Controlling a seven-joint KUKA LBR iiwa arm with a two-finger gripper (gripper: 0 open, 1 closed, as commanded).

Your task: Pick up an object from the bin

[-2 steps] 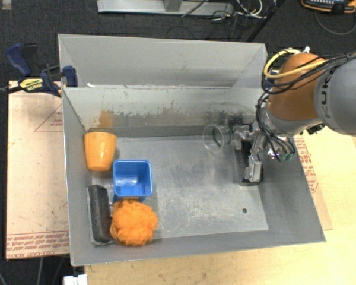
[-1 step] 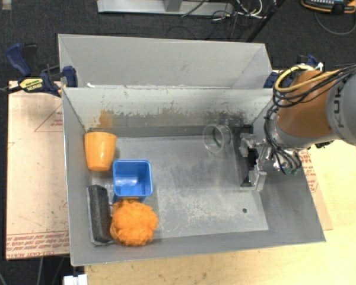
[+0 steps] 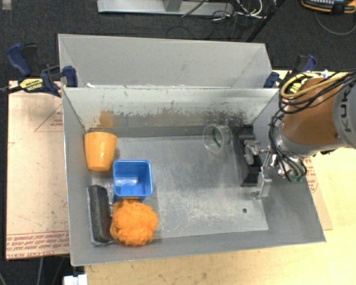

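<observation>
Grey scuffed bin (image 3: 196, 209), claw (image 3: 256, 178) low at right, open or closed unclear, dark floor (image 3: 35, 16) beyond.

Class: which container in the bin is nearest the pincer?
The clear cup, right of centre; the orange cup and blue tub sit far left.

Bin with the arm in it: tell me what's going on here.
A KUKA arm reaches into the grey metal bin from the right, its end effector low over the right side, near a clear cup by the back wall. Whether it holds anything cannot be told. At the left, away from it, lie an orange cup, a blue square tub, an orange fuzzy ball and a dark oblong block.
</observation>
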